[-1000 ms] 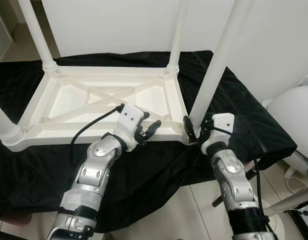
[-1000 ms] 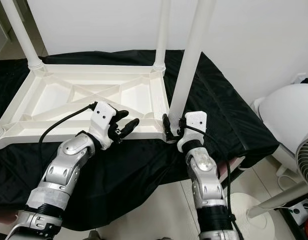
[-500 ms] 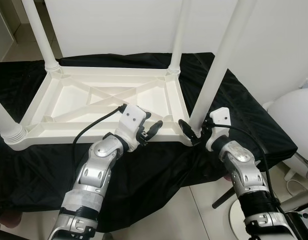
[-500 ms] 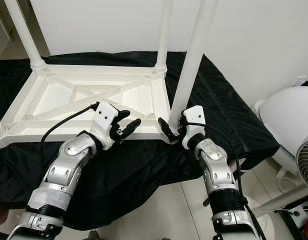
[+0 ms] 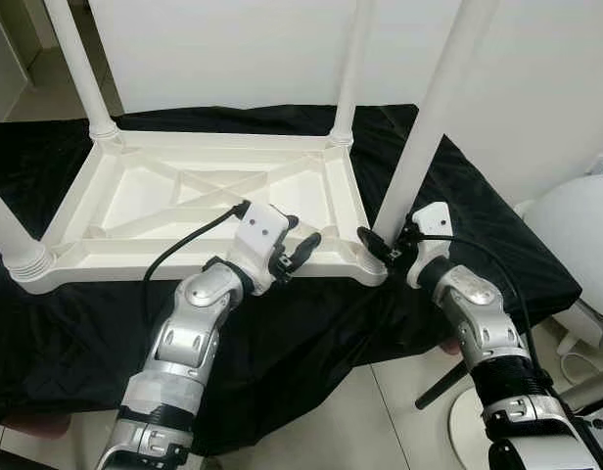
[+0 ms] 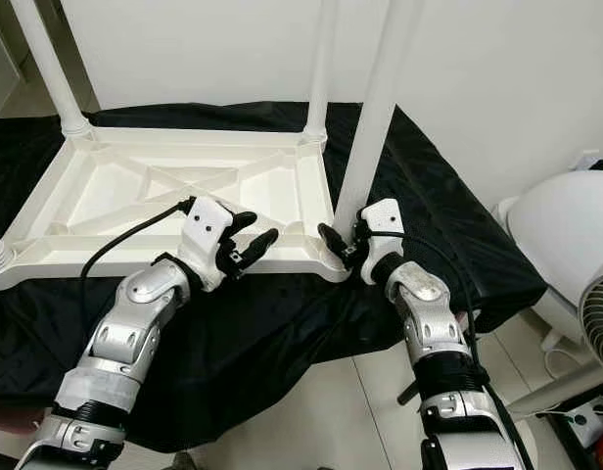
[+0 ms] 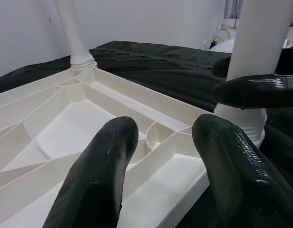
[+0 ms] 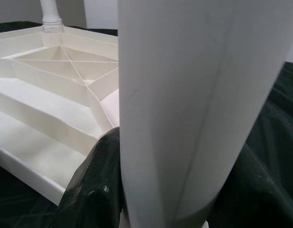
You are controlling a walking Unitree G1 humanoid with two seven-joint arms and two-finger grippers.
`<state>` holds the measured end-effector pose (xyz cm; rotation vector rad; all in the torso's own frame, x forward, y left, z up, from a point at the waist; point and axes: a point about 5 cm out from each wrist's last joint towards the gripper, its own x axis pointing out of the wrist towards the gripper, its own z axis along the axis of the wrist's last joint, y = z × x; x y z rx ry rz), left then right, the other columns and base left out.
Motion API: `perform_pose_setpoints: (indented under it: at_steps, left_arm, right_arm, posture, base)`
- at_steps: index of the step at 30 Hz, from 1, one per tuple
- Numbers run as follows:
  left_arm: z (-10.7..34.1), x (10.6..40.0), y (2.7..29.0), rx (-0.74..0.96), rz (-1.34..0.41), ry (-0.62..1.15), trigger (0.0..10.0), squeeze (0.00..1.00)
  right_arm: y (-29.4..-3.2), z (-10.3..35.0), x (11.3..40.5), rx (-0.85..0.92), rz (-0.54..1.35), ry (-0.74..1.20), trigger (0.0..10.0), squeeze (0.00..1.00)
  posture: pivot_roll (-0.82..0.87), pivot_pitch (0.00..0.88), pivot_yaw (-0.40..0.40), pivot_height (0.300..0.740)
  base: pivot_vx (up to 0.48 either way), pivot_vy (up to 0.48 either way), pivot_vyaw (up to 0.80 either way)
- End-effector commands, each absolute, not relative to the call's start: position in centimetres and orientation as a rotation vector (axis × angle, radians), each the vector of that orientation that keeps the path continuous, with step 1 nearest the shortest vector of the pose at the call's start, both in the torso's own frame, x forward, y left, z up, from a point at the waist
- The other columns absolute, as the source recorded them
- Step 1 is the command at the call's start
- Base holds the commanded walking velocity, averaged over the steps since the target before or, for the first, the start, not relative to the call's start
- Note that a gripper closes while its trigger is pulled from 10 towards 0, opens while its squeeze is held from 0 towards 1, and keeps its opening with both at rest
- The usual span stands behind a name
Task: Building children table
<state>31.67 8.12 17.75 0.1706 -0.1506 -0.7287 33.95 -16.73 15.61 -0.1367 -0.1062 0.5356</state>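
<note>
1. The right gripper [image 5: 380, 247] has its two black fingers set on either side of the base of the near-right table leg [image 5: 429, 127], one finger [image 8: 92, 190] pressed against the white tube where it meets its socket; the fingers are closed about the leg.
2. The left gripper [image 5: 300, 249] hovers with its fingers [image 7: 96, 178] spread apart and holding nothing, the tips just above the near rim of the tabletop [image 5: 184, 211], beside the corner that carries the held leg.
3. Past the left fingertips lies the ribbed underside of the white plastic tabletop, upside down, with diagonal braces crossing its middle.
4. Beyond both grippers, three more white legs stand upright in their corner sockets: the far-right leg [image 5: 348, 69], the far-left leg [image 5: 78, 64] and the near-left leg [image 5: 10, 235].
5. Under the tabletop and around both grippers spreads a black quilted cloth [image 5: 282, 333].
6. Outward to the right of the right arm stands a white fan [image 6: 566, 235] on the tiled floor [image 5: 380, 411].
</note>
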Motion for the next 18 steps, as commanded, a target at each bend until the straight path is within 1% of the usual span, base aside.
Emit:
perform_pose_setpoints:
  at_steps: [1, 6, 10, 14, 18]
  left_arm:
    - [17.7, 31.9, 8.7, 0.169, -0.607, -0.152, 10.0, 0.00]
    - [17.7, 31.8, 8.6, 0.165, -0.605, -0.152, 10.0, 0.00]
    - [17.6, 31.7, 8.5, 0.159, -0.608, -0.145, 10.0, 0.00]
    - [17.4, 31.5, 8.6, 0.167, -0.616, -0.134, 10.0, 0.00]
    - [17.4, 31.6, 8.7, 0.170, -0.612, -0.131, 10.0, 0.00]
  right_arm:
    - [-16.6, 14.0, 33.4, -0.124, 0.520, -0.040, 10.0, 0.00]
    - [-16.1, 14.4, 33.0, -0.093, 0.440, -0.065, 10.0, 0.00]
    - [-15.3, 14.7, 32.6, -0.056, 0.321, -0.056, 10.0, 0.00]
    - [-14.4, 14.7, 32.3, 0.024, 0.189, -0.045, 10.0, 0.00]
    - [-13.9, 14.8, 32.1, 0.044, 0.120, -0.055, 10.0, 0.00]
  posture:
    - [0.03, 0.032, -0.029, 0.740]
    - [0.03, 0.046, -0.032, 0.740]
    - [0.02, 0.059, -0.029, 0.740]
    - [0.01, 0.077, -0.020, 0.740]
    - [0.01, 0.080, -0.016, 0.740]
  base:
    - [0.000, 0.000, 0.00]
    - [0.000, 0.000, 0.00]
    - [0.000, 0.000, 0.00]
    - [0.000, 0.000, 0.00]
    - [0.000, 0.000, 0.00]
